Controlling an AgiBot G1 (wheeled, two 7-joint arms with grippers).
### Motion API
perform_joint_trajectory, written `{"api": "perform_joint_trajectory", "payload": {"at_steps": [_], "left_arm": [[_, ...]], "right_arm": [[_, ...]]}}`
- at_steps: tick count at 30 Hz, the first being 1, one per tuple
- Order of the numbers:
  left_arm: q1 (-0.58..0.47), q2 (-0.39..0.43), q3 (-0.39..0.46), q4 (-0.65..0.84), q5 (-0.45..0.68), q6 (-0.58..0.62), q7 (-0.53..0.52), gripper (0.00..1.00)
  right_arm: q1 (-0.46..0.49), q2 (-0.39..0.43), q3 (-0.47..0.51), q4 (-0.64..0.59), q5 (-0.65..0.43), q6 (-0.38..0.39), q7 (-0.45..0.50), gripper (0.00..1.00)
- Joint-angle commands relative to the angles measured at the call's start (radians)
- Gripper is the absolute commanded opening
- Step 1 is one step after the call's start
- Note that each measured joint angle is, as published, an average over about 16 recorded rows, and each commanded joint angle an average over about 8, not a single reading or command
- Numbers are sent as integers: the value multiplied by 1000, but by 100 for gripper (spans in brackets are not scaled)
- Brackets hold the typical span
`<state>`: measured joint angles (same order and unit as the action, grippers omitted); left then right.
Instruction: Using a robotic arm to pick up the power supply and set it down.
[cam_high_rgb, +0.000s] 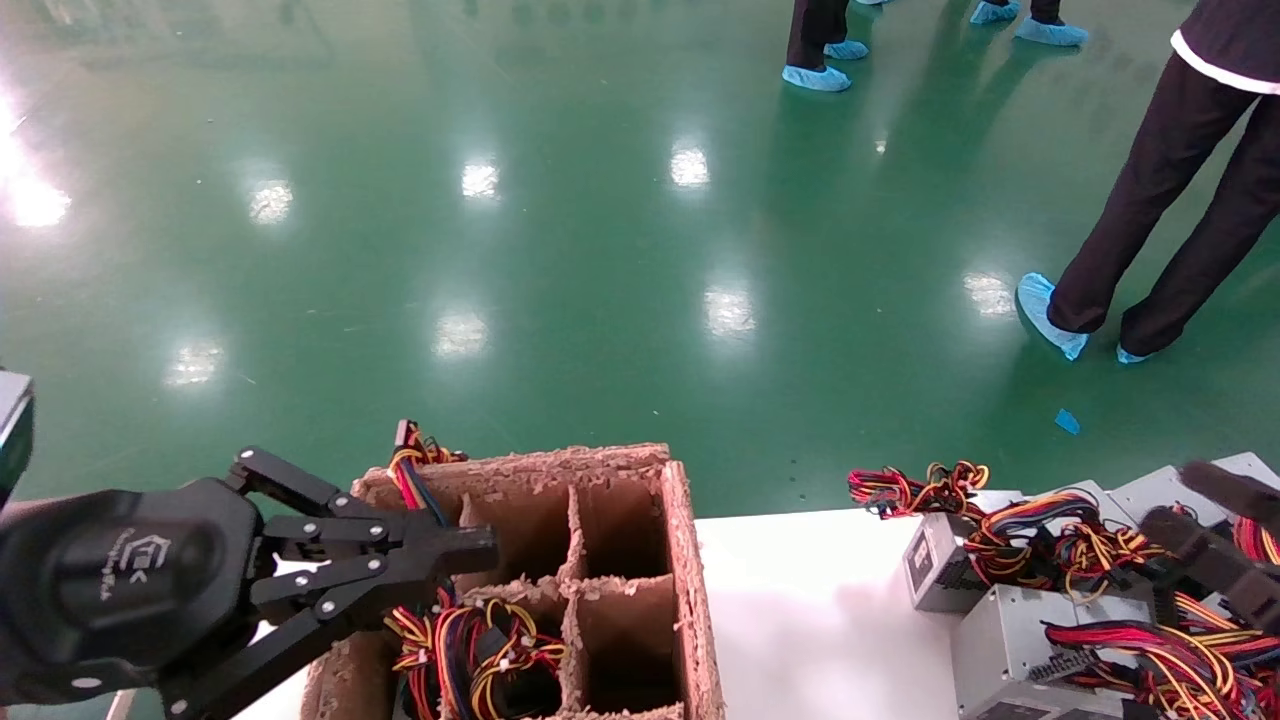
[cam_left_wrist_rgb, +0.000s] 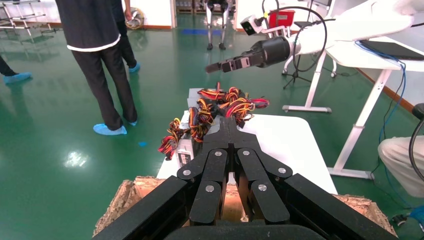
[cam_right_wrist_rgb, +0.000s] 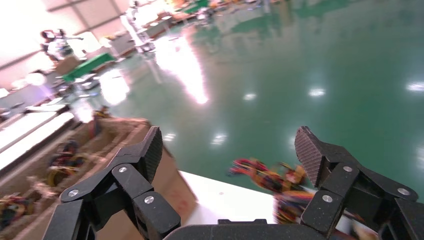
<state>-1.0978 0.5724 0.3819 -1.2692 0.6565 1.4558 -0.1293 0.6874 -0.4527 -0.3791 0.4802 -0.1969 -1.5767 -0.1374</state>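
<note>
Several silver-grey power supplies (cam_high_rgb: 1010, 640) with red, yellow and black wire bundles lie on the white table (cam_high_rgb: 800, 600) at the right. Another wire bundle (cam_high_rgb: 480, 650) fills a compartment of the cardboard divider box (cam_high_rgb: 690, 560). My left gripper (cam_high_rgb: 485, 548) is shut and empty, its tips over the box's left compartments. In the left wrist view the left gripper (cam_left_wrist_rgb: 228, 122) points toward the power supplies (cam_left_wrist_rgb: 186, 145). My right gripper (cam_high_rgb: 1205, 520) hovers above the pile at the right edge. The right wrist view shows the right gripper (cam_right_wrist_rgb: 230, 152) open with blurred wires (cam_right_wrist_rgb: 270, 180) beyond it.
People in blue shoe covers (cam_high_rgb: 1150, 250) stand on the green floor beyond the table. One person (cam_left_wrist_rgb: 100, 65) stands near the table's far side. A white desk (cam_left_wrist_rgb: 360, 55) and a seated person's leg (cam_left_wrist_rgb: 400, 160) are on the other side.
</note>
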Motion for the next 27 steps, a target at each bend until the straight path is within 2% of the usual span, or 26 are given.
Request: {"api": "perform_joint_trajectory", "payload": {"at_steps": [1,4,5,12,13,27], "left_arm": [[0,0,0,0,0,0,0,0],[0,0,0,0,0,0,0,0],[0,0,0,0,0,0,0,7],[0,0,0,0,0,0,0,95],[0,0,0,0,0,0,0,100],[0,0,0,0,0,0,0,100]], "right_arm": [[15,-6,4,31,-20,3,12,100],[37,-15,9,76,-50,8,31,100],[44,-18,11,91,-60,9,37,100],[96,-39,25,198,-132,20,80,100],[103,-42,26,214,-142,22,87,100],[206,-84,53,428,-284,43,173,100]]}}
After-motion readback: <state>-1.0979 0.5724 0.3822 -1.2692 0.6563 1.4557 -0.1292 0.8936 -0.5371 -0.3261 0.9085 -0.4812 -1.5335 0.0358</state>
